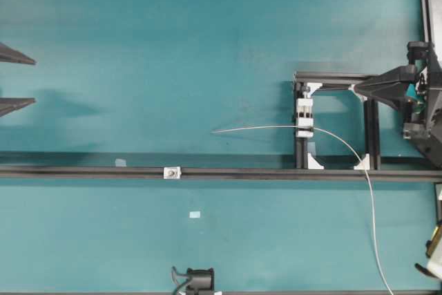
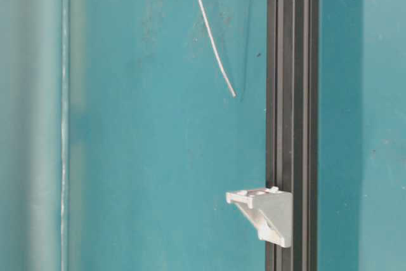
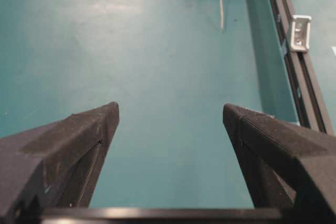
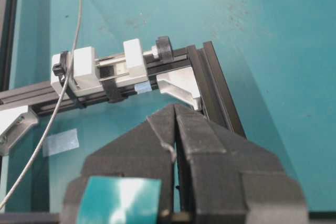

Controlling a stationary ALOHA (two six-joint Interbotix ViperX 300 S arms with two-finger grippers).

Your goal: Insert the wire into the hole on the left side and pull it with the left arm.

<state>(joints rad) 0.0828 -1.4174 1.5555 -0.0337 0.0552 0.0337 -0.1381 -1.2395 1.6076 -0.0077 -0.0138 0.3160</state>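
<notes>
The wire point(image 1: 259, 128) runs through the white block point(image 1: 304, 117) on the black square frame point(image 1: 371, 126), its free end lying out over the teal table point(image 1: 173, 46); the hole itself is too small to make out. The left gripper point(image 3: 170, 116) is spread wide, well apart from the wire end. The right gripper point(image 4: 176, 109) is pressed together, apparently on nothing, beside the frame's corner.

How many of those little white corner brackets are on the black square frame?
4 visible in the overhead view: one in the frame's top-left corner, one bottom-left, one bottom-right. The fourth sits partly hidden under the right arm's fingers at the top-right.
</notes>
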